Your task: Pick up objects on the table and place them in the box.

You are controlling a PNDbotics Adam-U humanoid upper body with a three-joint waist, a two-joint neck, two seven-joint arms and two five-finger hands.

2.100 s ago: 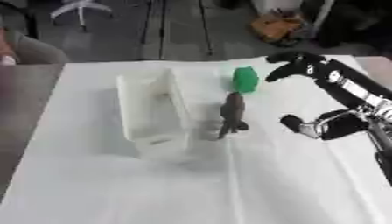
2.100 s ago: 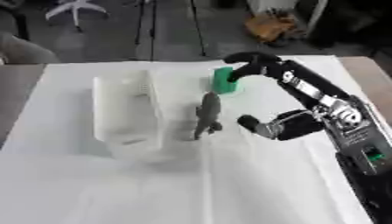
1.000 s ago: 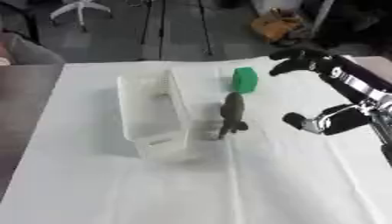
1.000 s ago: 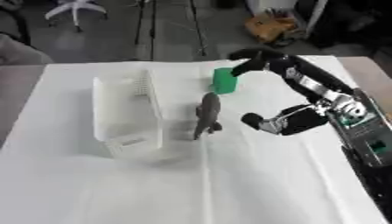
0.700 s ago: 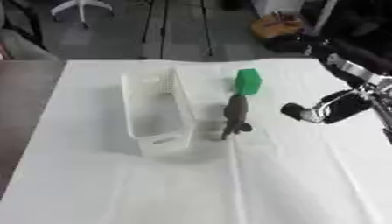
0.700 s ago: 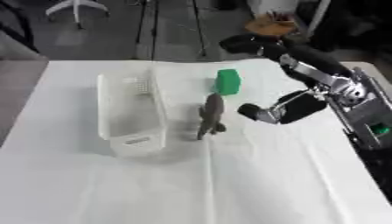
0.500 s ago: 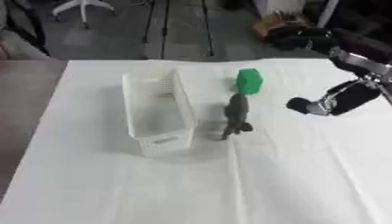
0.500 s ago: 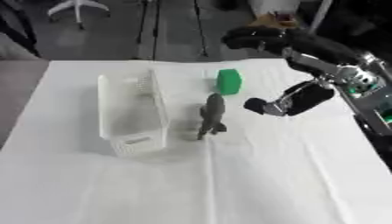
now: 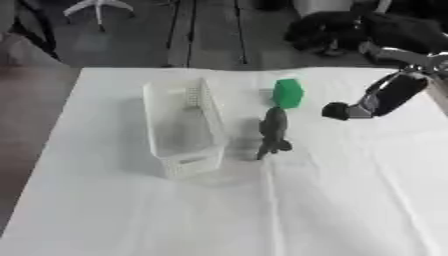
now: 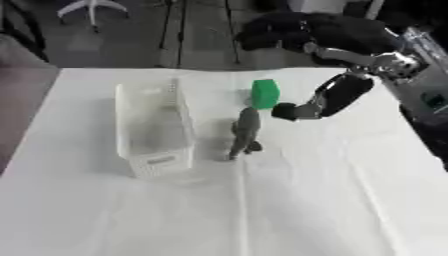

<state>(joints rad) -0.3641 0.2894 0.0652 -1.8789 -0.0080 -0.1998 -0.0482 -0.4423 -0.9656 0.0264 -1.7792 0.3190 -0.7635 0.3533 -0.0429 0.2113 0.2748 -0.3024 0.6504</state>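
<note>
I am at the reaching step: nothing is picked up yet, and the white slotted plastic box (image 9: 181, 131) looks empty from here. My right hand (image 10: 302, 107) hangs above the white cloth-covered table (image 9: 350, 200), off to the right of the box and just right of the two things I am after. Its thumb and fingers are spread wide apart, and it holds nothing that I can see. My left hand is out of sight.

The small green block (image 9: 287, 93) stands near the box's far right corner, a little apart from its wall. The grey animal-shaped toy figure (image 9: 273, 133) stands just in front of the block, close beside the box's right wall.

Next, I judge, I should bring my hand left and down over one of them, likely the nearer green block, close around it, lift, and carry it over the box's right wall.
</note>
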